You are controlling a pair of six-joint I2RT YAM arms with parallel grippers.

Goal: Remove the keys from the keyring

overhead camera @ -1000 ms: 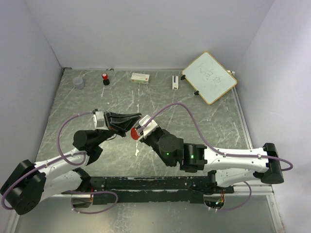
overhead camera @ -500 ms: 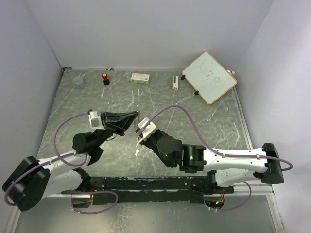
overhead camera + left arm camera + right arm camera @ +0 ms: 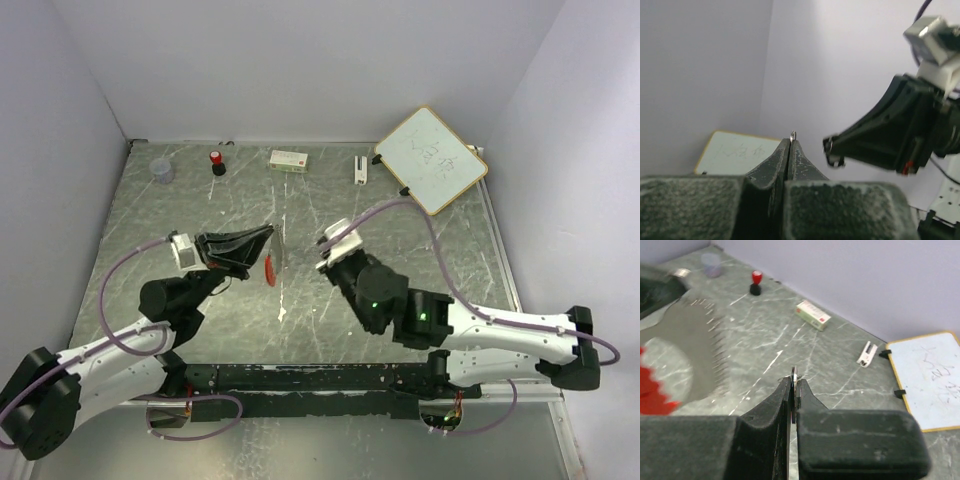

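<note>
Two arms are bolted to a black rail (image 3: 300, 378) at the near edge of a grey-green marbled tabletop (image 3: 475, 240). Pale walls box it in on the left, right and far sides.

At mid-table the left claw (image 3: 791, 144) is pressed shut on a small wire ring (image 3: 793, 134) that peeps out of its tips. The keys (image 3: 690, 350) hang just beside those tips, a grey jagged bunch with a red piece (too blurred to count them). Just right of them the right claw (image 3: 794, 382) is pinched closed on a thin metal sliver (image 3: 794, 372).

Along the far wall stand five things, one of each:
- a clear cup (image 3: 162, 170), its contents unreadable
- a red-topped stamp (image 3: 217, 162)
- a small box (image 3: 289, 159)
- a white clip-like piece (image 3: 361, 168)
- a scribbled whiteboard (image 3: 431, 160)
</note>
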